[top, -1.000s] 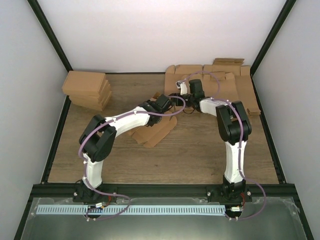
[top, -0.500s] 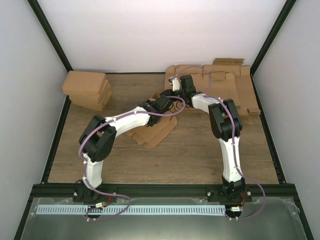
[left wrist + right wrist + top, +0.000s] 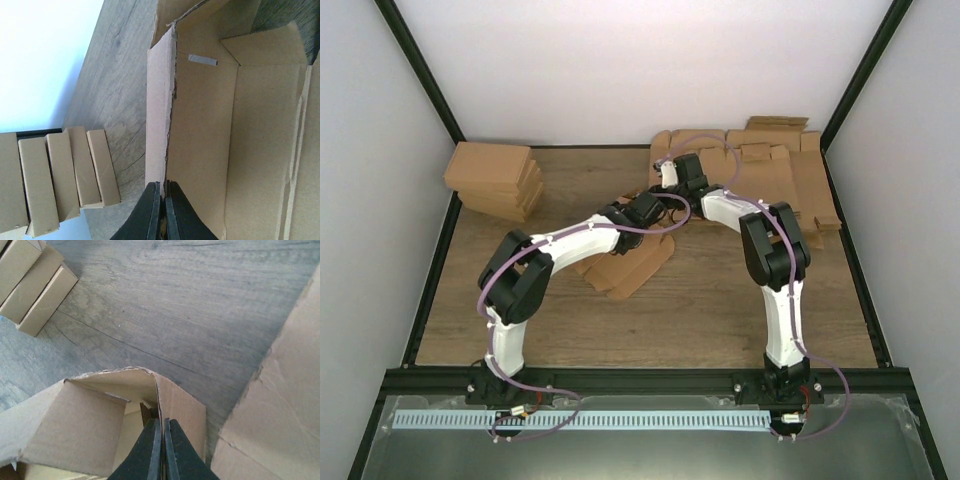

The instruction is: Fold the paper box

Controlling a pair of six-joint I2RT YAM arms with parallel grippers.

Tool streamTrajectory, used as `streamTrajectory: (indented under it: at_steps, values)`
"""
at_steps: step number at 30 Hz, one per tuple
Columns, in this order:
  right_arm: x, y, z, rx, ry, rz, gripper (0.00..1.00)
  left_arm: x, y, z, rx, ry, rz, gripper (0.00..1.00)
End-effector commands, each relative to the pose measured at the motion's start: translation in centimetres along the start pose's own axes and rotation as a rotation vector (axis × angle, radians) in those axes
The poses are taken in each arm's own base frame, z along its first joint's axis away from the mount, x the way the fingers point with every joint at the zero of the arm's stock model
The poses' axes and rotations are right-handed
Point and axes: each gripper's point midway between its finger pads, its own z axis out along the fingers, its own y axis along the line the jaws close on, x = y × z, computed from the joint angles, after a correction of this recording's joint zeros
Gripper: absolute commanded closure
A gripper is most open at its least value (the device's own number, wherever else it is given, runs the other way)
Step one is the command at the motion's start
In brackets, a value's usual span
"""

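Observation:
The paper box [image 3: 635, 262] lies mid-table, a light-brown creased cardboard piece partly under my left arm, with its far end raised between the two wrists. In the left wrist view its panel [image 3: 210, 130] fills the right side, and my left gripper [image 3: 163, 183] is shut on the thin edge of an upright side wall. Seen from the right wrist, a flap of the box [image 3: 180, 407] stands up at a corner, with my right gripper [image 3: 162, 421] shut on its edge. Both gripper tips are hidden behind the wrists in the top view.
A stack of folded brown boxes [image 3: 495, 178] sits at the back left, also seen as the box row [image 3: 60, 175] and box ends [image 3: 30, 285]. Overlapping flat cardboard sheets [image 3: 770, 170] cover the back right, with a sheet edge [image 3: 285, 405] close to the right gripper. Wooden table [image 3: 720, 300].
My right arm swung left toward the raised end of the box and its gripper closed on the flap. The left arm and its grip stayed put.

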Motion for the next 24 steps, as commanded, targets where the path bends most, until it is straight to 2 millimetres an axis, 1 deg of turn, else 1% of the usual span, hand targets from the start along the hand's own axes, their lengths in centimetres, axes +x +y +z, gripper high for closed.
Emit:
streamTrajectory:
  at_steps: [1,3,6,8,13,18,24]
  values:
    - [-0.9,1.4,-2.1,-0.008,-0.030,0.013,0.99,0.6,-1.1,-0.7,0.039,0.006,0.018,0.96]
    - [-0.3,1.5,-2.3,-0.012,-0.030,0.017,0.99,0.6,-1.3,-0.8,0.041,0.004,0.021,0.96]
    - [0.2,2.1,-2.8,-0.046,-0.033,0.016,0.99,0.6,-1.6,-0.9,0.043,0.002,0.022,0.96]
    - [0.2,2.6,-3.2,-0.063,-0.038,0.017,0.99,0.6,-1.8,-0.9,0.043,0.002,0.023,0.96]
    - [-0.9,2.8,-4.4,-0.067,-0.072,0.011,0.99,0.5,-1.9,-1.1,0.044,-0.002,0.025,0.96]
    - [-2.0,3.4,-6.2,-0.134,-0.108,0.038,0.97,0.4,-2.1,-1.6,0.049,-0.010,0.017,0.96]
    - [-2.0,4.5,-7.1,-0.192,-0.091,0.081,0.96,-0.1,-2.1,-2.6,0.058,-0.030,0.003,0.96]
